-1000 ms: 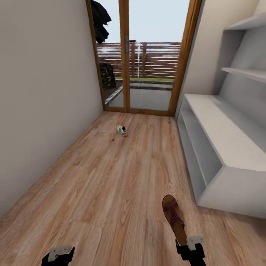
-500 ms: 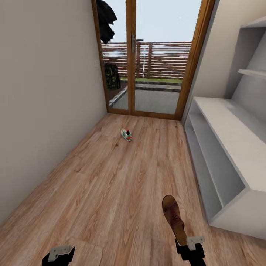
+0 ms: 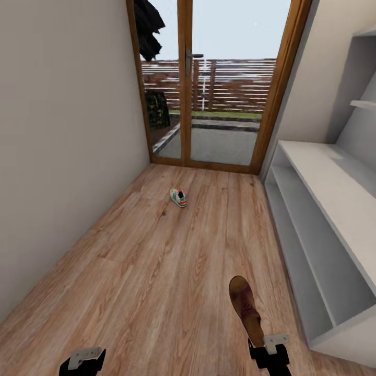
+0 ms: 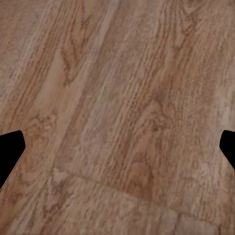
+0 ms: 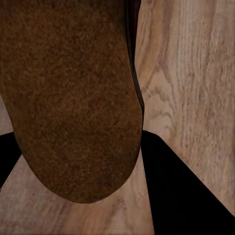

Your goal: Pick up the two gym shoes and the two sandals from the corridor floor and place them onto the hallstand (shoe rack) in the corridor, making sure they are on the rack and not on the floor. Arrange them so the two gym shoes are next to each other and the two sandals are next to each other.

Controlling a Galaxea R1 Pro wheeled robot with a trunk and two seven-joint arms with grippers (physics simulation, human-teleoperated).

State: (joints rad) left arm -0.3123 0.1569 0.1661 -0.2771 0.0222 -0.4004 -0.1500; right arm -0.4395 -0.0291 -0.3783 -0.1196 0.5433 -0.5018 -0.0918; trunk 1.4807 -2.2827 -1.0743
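Closest in, the right gripper (image 3: 269,349) sits low over the floor (image 3: 156,271) with a sandal (image 3: 246,309) clamped at its heel end, the brown sole pointing away down the corridor. From the right wrist camera the sandal (image 5: 73,98) shows its tan-brown footbed large and close, with the dark fingers (image 5: 181,191) on either side of its rounded end and wood planks (image 5: 196,73) beneath. The left gripper (image 3: 82,360) hangs off to the other side, carrying nothing; in the left wrist camera its two dark fingertips (image 4: 9,152) stand far apart at the edges, bare floorboards (image 4: 122,117) between them.

To the right runs the rack (image 3: 334,209), white and long against the wall, its flat top and open shelf levels bare in the part that shows. It is near the held sandal but apart from it.

Farther along, a single gym shoe (image 3: 178,197) lies on the floor near the middle of the corridor, white with green stripes and a red heel, well apart from the rack and from both grippers.

At the far end stands a wood-framed glass door (image 3: 219,89), a slatted fence beyond it.
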